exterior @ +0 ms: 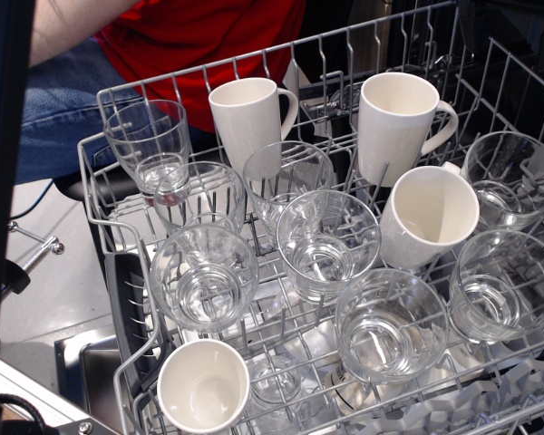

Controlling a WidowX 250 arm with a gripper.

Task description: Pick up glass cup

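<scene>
My gripper isn't showing in this view, so I can't tell whether the jaws are apart or together. The camera is looking down into a wire dish rack [118, 381] that is filling most of the shot.

Glass cups are sitting upright, mouths up, all through the rack. The central glass cup [328, 243] is standing mid-frame. Another [203, 276] is sitting at its 9 o'clock, and a third [392, 323] at its 5 o'clock, rims close together. One more [506, 283] is sitting near the right edge, with another [513, 179] at its 12 o'clock. Behind the central one, at 11 o'clock, a further tumbler [286, 179] is standing, and one [199, 199] is leaning slightly at 10 o'clock. A similar clear glass [150, 143] is tilting at the far left of the back row — I can't tell if it's the same type.

White mugs are mixed in: one [249, 111] is standing at the back at 11 o'clock, a second [399, 113] at 1 o'clock with its handle pointing right, and a third [430, 216] is tilting at 3 o'clock, just beside the central cup. A small white cup [203, 385] is sitting at 7 o'clock, near the front.

Beyond the rack, at 11 o'clock — a person in a red shirt [199, 32] and jeans [59, 100] is sitting close.
</scene>
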